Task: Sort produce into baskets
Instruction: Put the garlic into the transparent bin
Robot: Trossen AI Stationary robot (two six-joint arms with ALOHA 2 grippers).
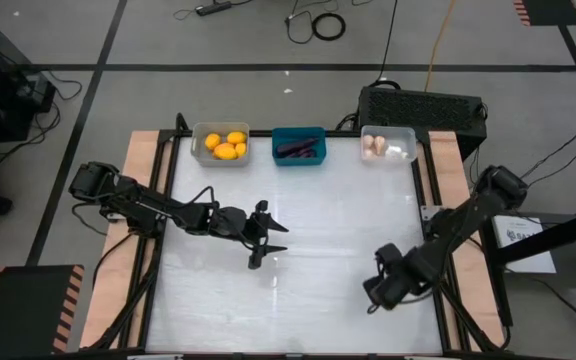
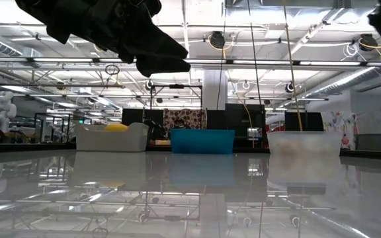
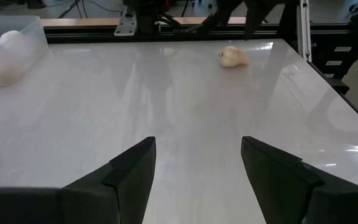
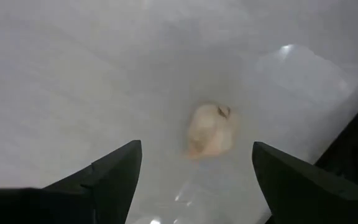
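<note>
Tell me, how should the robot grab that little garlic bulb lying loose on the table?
Probably from straight above, with the right gripper, which hangs open over the garlic bulb. The bulb lies on its side on the bare table, nothing near it. Closing the fingers across its round, widest middle looks safest; the narrower stem end would likely slip.

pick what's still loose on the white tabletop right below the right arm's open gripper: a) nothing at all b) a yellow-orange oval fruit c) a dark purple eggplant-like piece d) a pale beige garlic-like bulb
d: the right wrist view shows a pale beige garlic-like bulb lying on the table just ahead of the right gripper, its fingers spread apart; the left wrist view also shows it alone on the tabletop.
</note>
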